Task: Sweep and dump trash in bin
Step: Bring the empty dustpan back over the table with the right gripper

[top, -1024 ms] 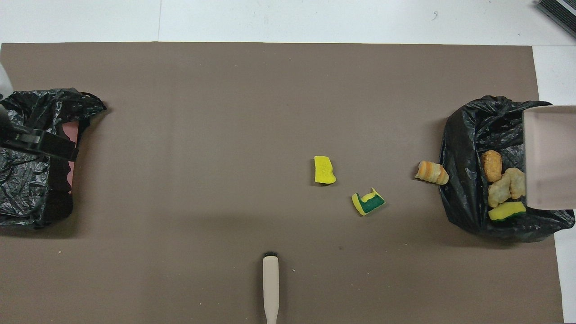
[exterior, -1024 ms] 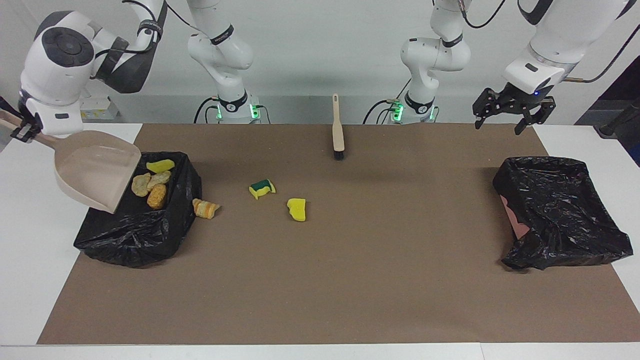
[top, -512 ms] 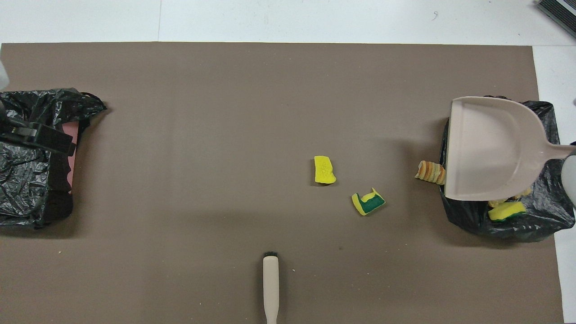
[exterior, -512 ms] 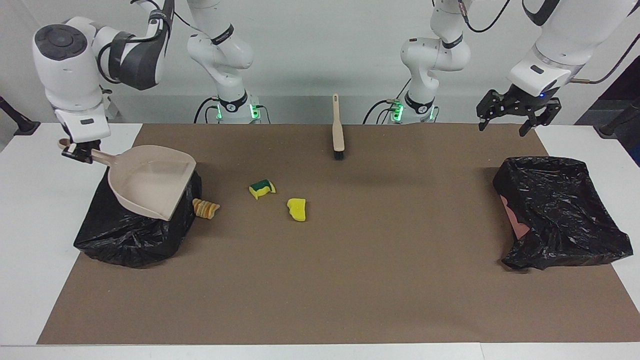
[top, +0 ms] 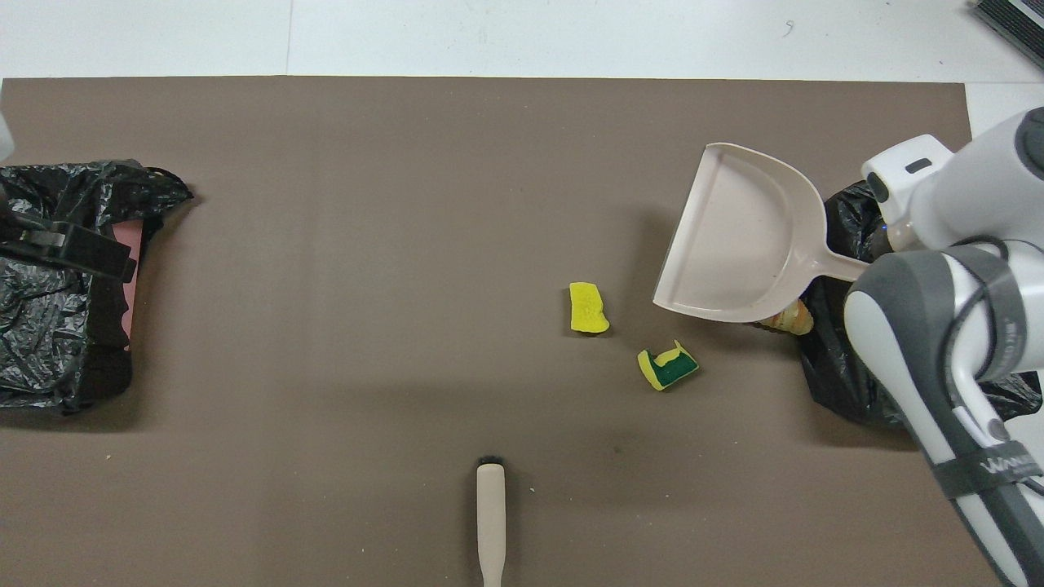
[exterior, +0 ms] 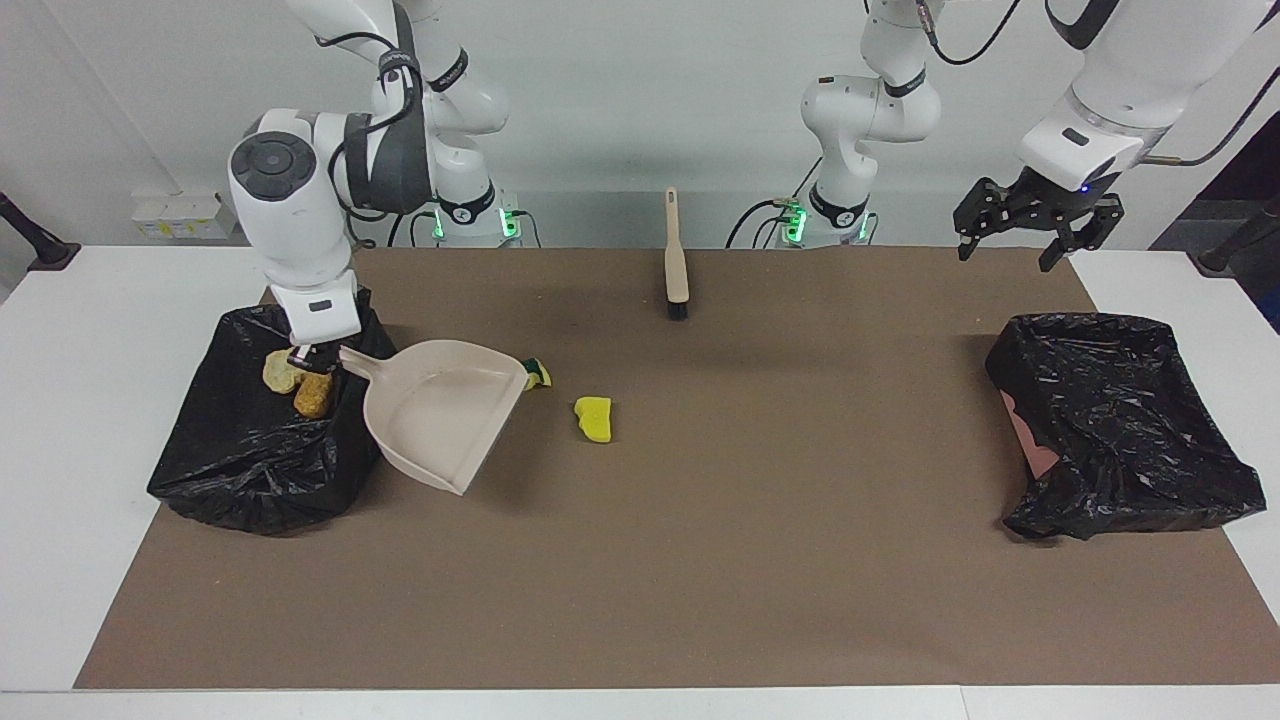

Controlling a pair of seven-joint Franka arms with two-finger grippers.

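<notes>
My right gripper is shut on the handle of the beige dustpan, which hangs over the mat beside the black-bagged bin. Two tan lumps of trash show inside that bin. On the mat lie a yellow sponge chunk, a green-backed sponge chunk and a striped bread-like lump, the last mostly under the pan. My left gripper hangs open and holds nothing, over the second bin's edge.
The beige brush lies on the mat near the robots, midway between the arms, bristles pointing away from them. A second black-bagged bin sits at the left arm's end. A brown mat covers the table.
My right arm swung the dustpan from its tipped pose over the bin out over the mat toward the loose scraps, levelling it. The left gripper rose slightly and stayed open.
</notes>
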